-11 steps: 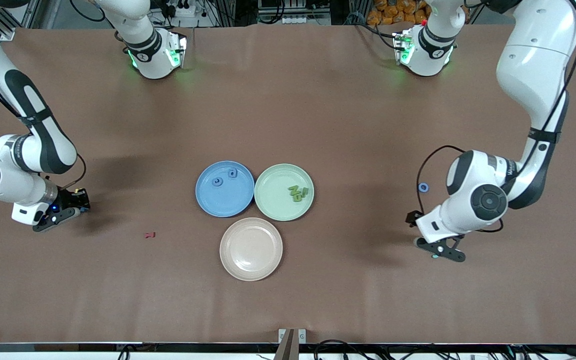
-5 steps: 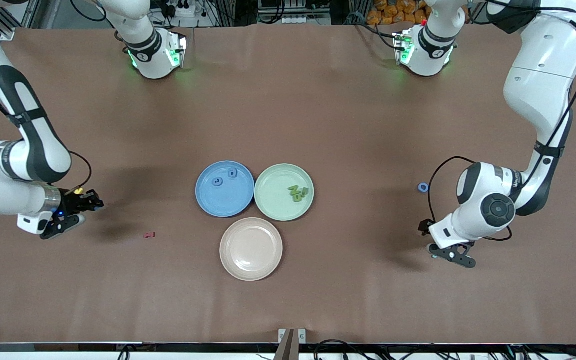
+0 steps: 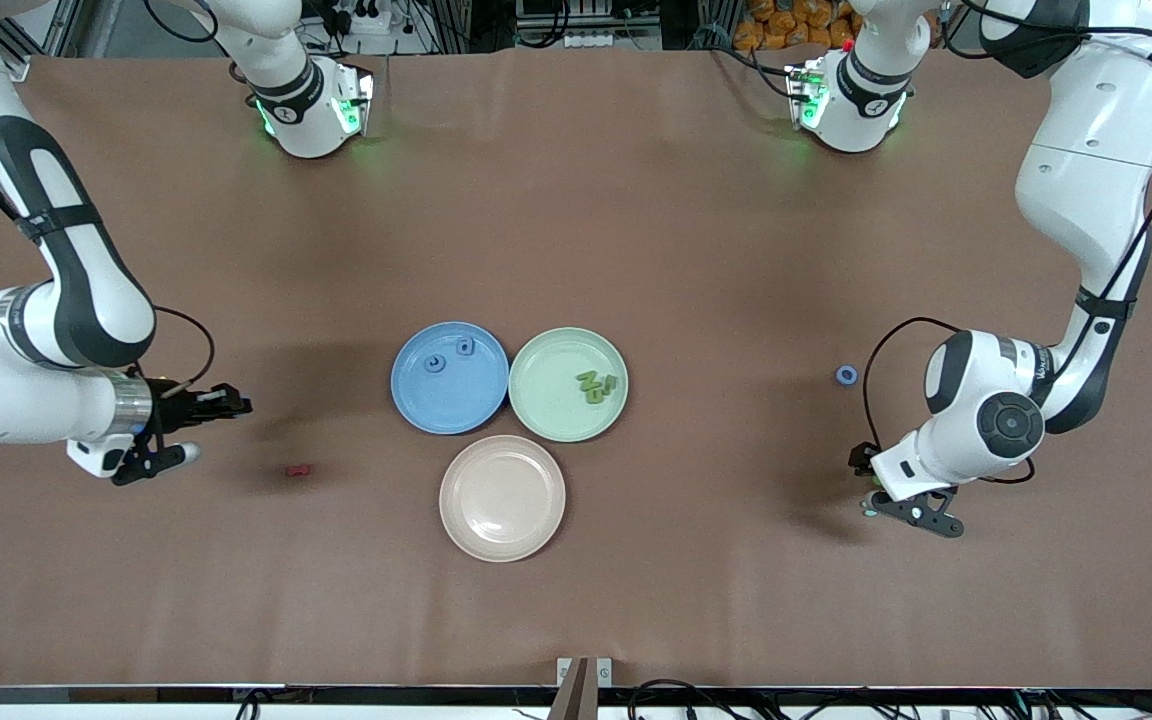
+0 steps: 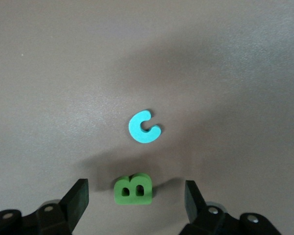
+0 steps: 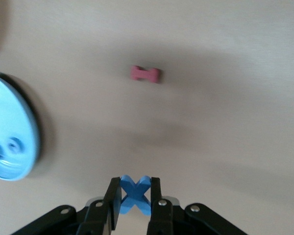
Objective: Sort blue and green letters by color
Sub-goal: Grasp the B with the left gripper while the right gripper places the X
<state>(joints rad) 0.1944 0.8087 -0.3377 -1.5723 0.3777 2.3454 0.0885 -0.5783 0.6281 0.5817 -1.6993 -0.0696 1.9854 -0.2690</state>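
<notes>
1. Right end effector: fingers pinched on a blue X letter, held between the pads. In the front view the right end effector hangs over bare desk at the right arm's end, well apart from the plates.
2. Key relation: the blue plate lies from this end effector toward the desk's centre; in the right wrist view its rim shows at the frame edge. Judged next move: carry the X straight toward the centre and release over that plate. The right arm is the nearer one to it.
3. A dark red letter lies on the desk between the right end effector and the plates, a little nearer the front camera; not a task piece, best left alone.
4. Left end effector: fingers spread wide, holding nothing, low over a green B letter that sits between the fingers' line. A light blue C letter lies just beside the B, not touching.
5. Blue plate holds two blue letters; green plate holds a cluster of green letters; pink plate is bare.
6. A blue ring letter lies on the desk near the left arm, unsorted.
</notes>
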